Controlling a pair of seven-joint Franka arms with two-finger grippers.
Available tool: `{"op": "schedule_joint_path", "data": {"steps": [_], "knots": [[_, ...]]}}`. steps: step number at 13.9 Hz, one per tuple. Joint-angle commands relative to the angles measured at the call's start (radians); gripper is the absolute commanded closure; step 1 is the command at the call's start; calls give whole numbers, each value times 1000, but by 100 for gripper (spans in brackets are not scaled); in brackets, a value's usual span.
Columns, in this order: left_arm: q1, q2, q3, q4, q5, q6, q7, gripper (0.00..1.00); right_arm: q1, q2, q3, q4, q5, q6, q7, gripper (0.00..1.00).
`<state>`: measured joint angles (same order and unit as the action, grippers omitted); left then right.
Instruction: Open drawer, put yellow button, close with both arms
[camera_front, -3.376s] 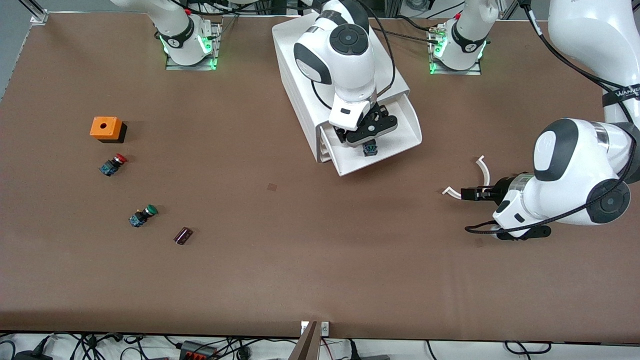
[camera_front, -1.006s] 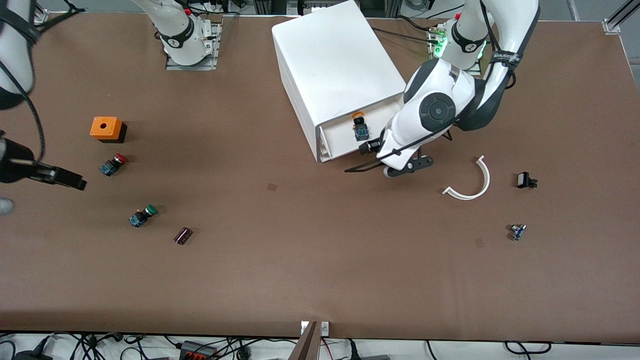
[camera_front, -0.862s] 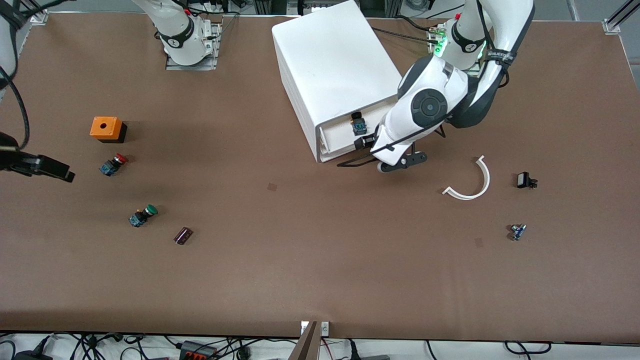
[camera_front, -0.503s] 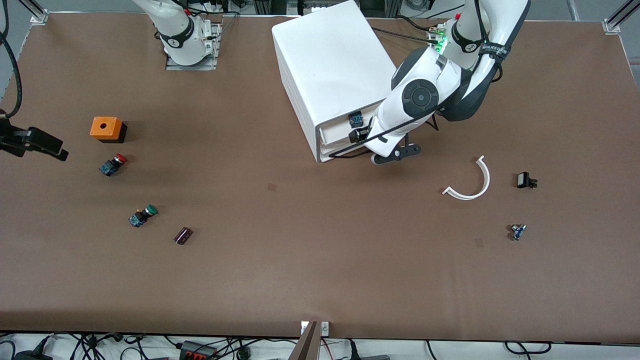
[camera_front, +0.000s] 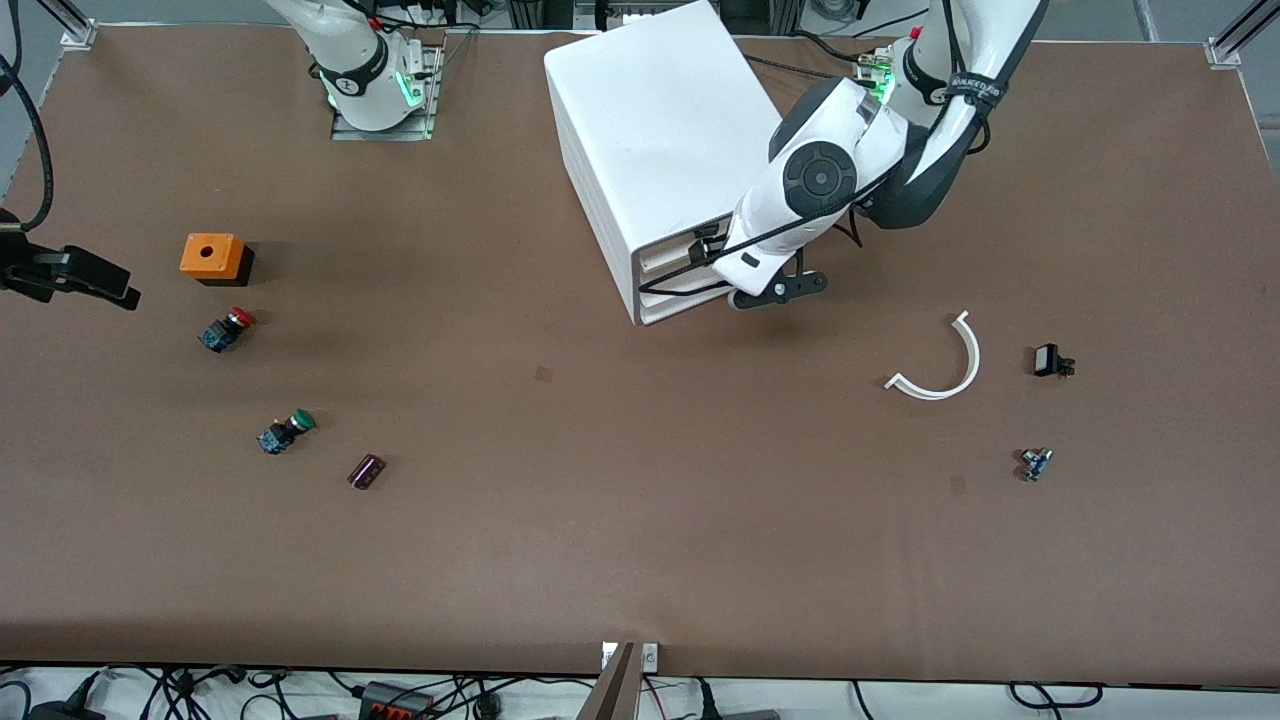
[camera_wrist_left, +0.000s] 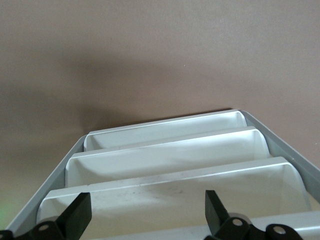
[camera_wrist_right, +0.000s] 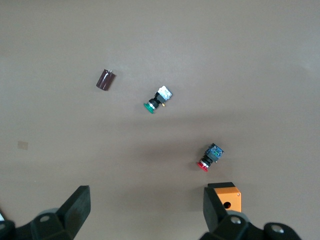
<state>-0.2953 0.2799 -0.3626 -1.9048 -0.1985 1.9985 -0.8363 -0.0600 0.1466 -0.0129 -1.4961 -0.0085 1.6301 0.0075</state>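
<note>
The white cabinet (camera_front: 665, 130) stands by the arms' bases. The drawer (camera_front: 672, 255), the uppermost one, sits pushed in about flush with the lower drawers. The yellow button is hidden inside it. My left gripper (camera_front: 703, 250) is open and empty, right at the drawer's front. In the left wrist view its fingers (camera_wrist_left: 75, 216) flank a white drawer front (camera_wrist_left: 170, 200), with the other fronts stepped below. My right gripper (camera_front: 118, 288) is open and empty, in the air over the right arm's end of the table next to the orange box (camera_front: 212, 257).
A red-capped button (camera_front: 226, 329), a green-capped button (camera_front: 286, 431) and a brown cylinder (camera_front: 366, 471) lie toward the right arm's end; the right wrist view shows them too. A white curved strip (camera_front: 940, 362), a small black part (camera_front: 1050, 360) and a small blue part (camera_front: 1035, 463) lie toward the left arm's end.
My left gripper has pushed the drawer into the cabinet, and the yellow button went out of sight. My right arm drew away from the drawer and now hangs by the orange box.
</note>
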Motion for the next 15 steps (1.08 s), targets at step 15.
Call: {"op": "schedule_joint_path", "data": {"steps": [15], "knots": [[341,-4,-12,318,218,-331,507,0,-6,-127,18,-158,-15,4,-47,0]]}}
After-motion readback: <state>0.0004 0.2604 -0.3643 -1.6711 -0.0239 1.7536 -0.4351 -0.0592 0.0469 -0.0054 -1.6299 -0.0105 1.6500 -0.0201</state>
